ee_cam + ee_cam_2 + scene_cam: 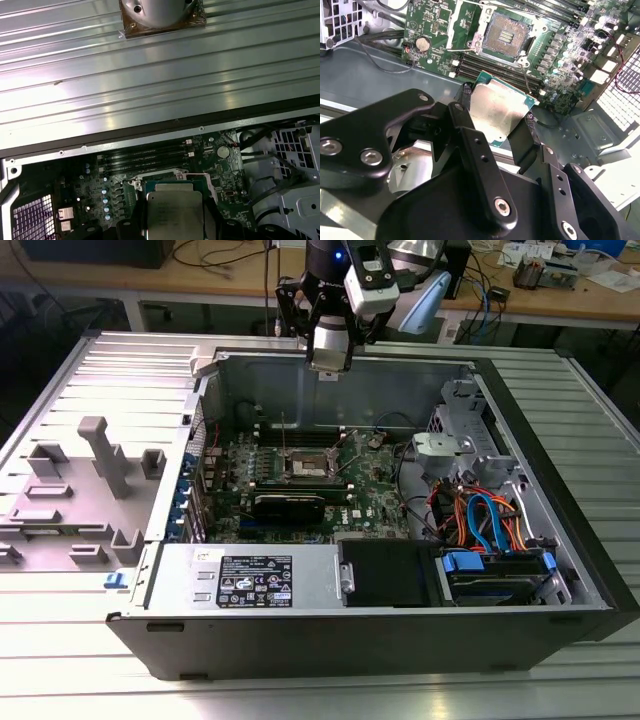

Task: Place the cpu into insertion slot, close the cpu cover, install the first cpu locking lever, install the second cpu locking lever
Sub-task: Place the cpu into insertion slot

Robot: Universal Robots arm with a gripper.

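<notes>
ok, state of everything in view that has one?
pincer: shut on the cpu
cpu: gripped at its edges, metal top showing, not yet seated
insertion slot: empty, uncovered
cpu cover: swung open
computer case: lying on its side, open

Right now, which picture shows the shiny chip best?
The second wrist view: the cpu shows most of its silver top, pinched by the end effector. The first wrist view cuts the cpu off at the picture's edge. In the exterior view it is too small to tell.
</notes>
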